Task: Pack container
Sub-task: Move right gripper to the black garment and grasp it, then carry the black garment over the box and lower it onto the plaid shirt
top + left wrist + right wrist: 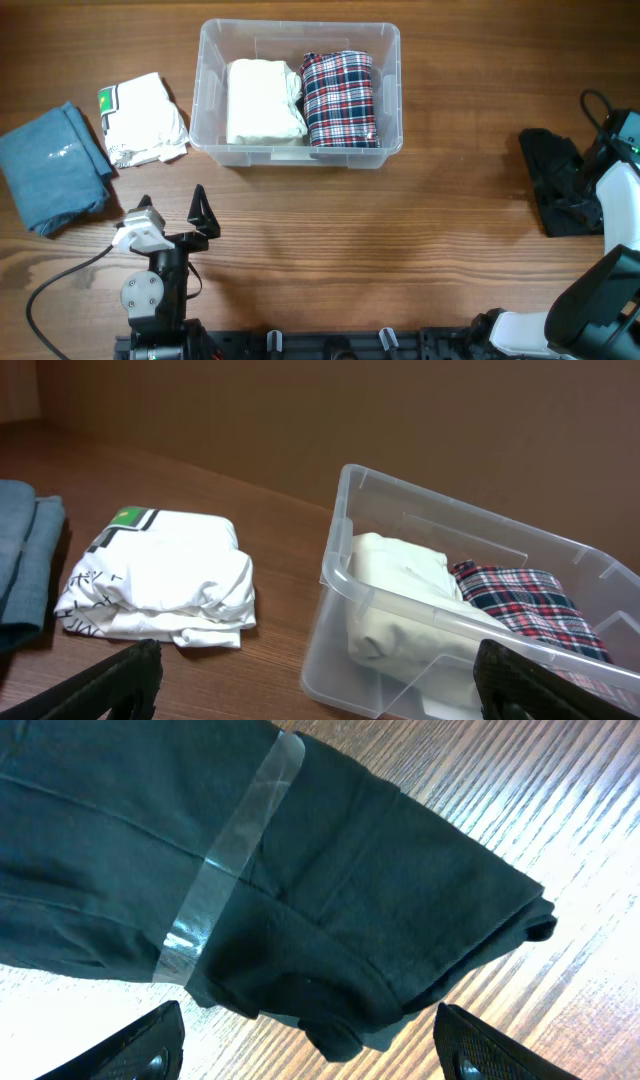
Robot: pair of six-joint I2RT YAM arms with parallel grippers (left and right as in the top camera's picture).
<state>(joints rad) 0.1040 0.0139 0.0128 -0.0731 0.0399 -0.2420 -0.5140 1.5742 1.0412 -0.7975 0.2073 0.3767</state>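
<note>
The clear plastic container (212,142) stands at the top middle of the table; it also shows in the left wrist view (335,565). It holds a cream folded garment (262,102) on the left and a red plaid one (341,98) on the right. A white printed garment (143,118) and a blue folded garment (52,164) lie to its left. A black folded garment (553,180) with a clear tape strip (230,855) lies at the far right. My left gripper (175,218) is open and empty in front of the container. My right gripper (310,1055) is open just above the black garment.
A black cable (60,280) runs along the table at the front left. The arm bases stand along the front edge (330,345). The table is bare wood between the container and the black garment.
</note>
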